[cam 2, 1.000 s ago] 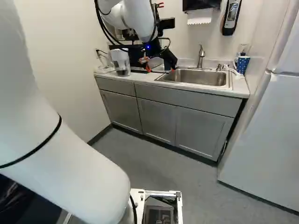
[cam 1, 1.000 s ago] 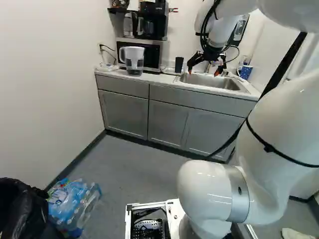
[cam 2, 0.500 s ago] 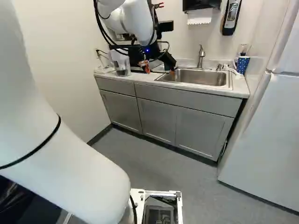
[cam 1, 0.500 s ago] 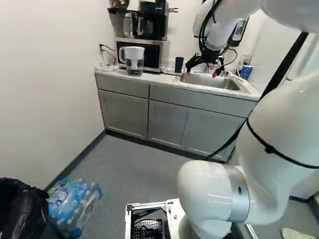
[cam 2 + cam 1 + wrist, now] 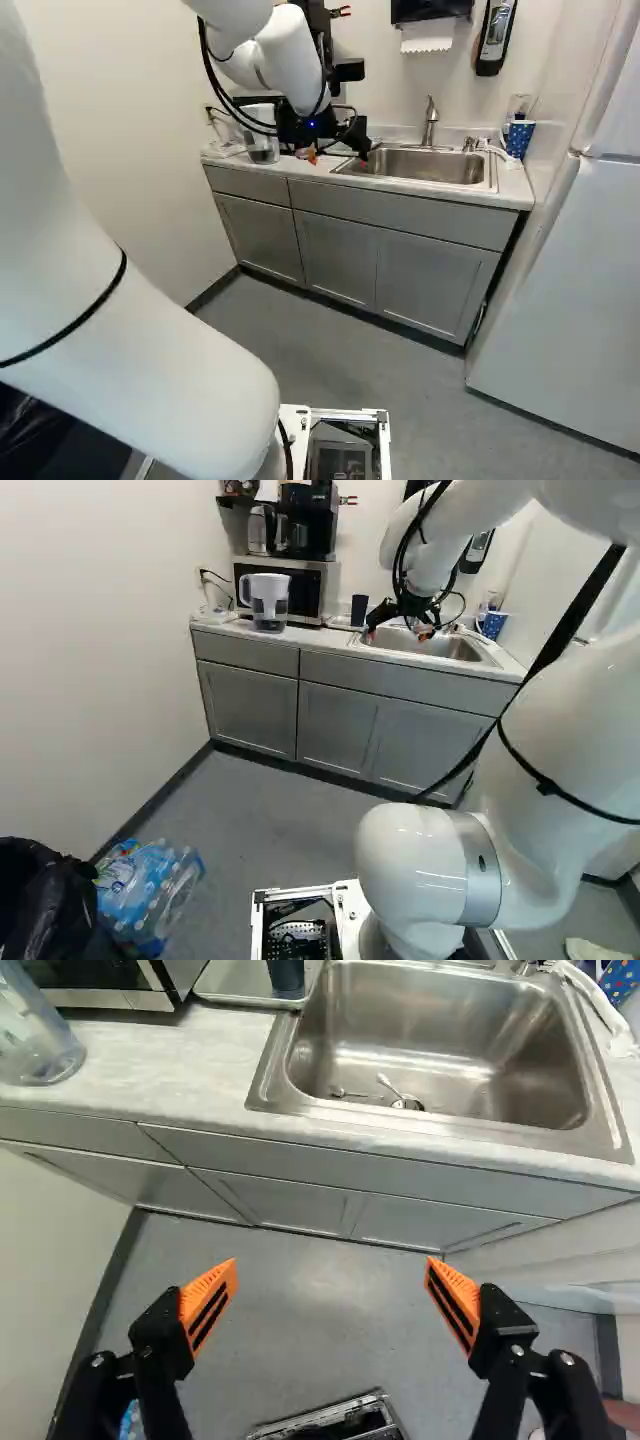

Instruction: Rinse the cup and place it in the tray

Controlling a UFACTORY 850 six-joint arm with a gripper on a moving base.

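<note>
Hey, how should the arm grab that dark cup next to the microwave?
I'd grip the dark cup around its side wall, coming from the front: it stands upright, no handle shows, and the microwave sits close on one side.

Open room lies above the sink (image 5: 430,168) back to the faucet (image 5: 431,118) rising behind it, but on the counter (image 5: 170,1070) to its left the pitcher (image 5: 268,602) and microwave (image 5: 302,592) block the way, as does the cup (image 5: 359,610) between microwave and sink.
</note>
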